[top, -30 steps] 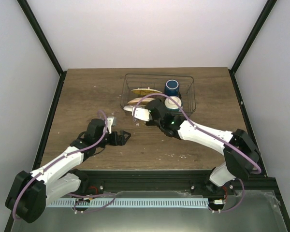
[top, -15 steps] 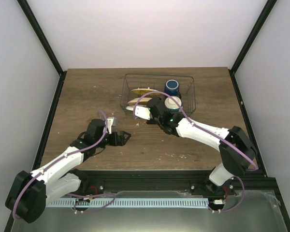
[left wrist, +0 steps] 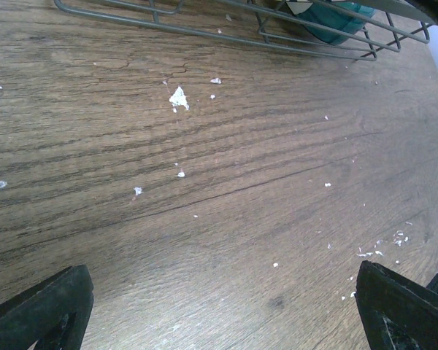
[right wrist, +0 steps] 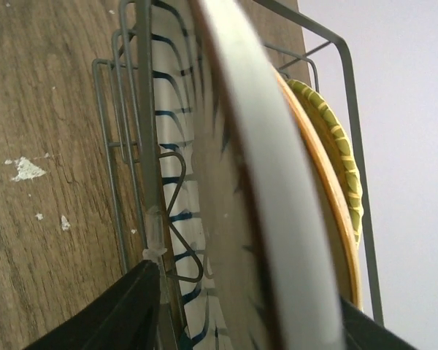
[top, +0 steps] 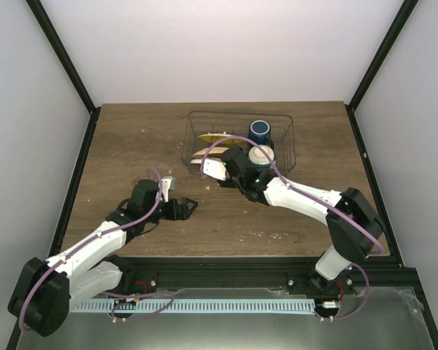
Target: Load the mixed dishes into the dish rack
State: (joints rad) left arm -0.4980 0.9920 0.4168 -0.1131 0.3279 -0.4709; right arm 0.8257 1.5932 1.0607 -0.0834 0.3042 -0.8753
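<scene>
Table: a brown wood-grain table top [top: 131,146] that carries the rack, with both arms reaching over it.
Dish rack: a rectangular basket of thin dark wire [top: 241,113] at the far middle of the table. All five dishes sit inside it.
Right arm: a white and black jointed arm [top: 306,200] that reaches from the near right edge up and left to the rack's near left part.
Left arm: a white and black jointed arm [top: 102,240] stretched over bare wood, short of the rack.
Cream plate: a round cream plate [top: 206,153] standing on edge in the left half of the rack, on the near side. In the right wrist view its pale rim runs up between the two fingers.
Yellow plate: a round yellow-orange woven-pattern plate [top: 214,136], also on edge, behind a tan-rimmed plate that stands between it and the cream plate.
Bowl: a small cream-white bowl [top: 260,154] in the right half of the rack, on the near side.
Mug: a dark blue mug [top: 260,131] just behind the bowl, in the far right part of the rack.
Right gripper: the right gripper [right wrist: 246,292] has its jaws parted on either side of the cream plate's rim. One black finger [right wrist: 131,306] stands off the rim with a rack wire between them, so the plate is let go and rests in the rack.
Left gripper: the left gripper [left wrist: 220,277] is spread wide with nothing between its tips. It is over bare wood on the near side of the rack.
Striped surface: a white face with dark blue strokes [right wrist: 177,146] shows behind the wires beside the cream rim. I cannot tell which dish it belongs to.
Crumbs: small white flecks [left wrist: 178,97] are scattered on the wood near the rack's base.
</scene>
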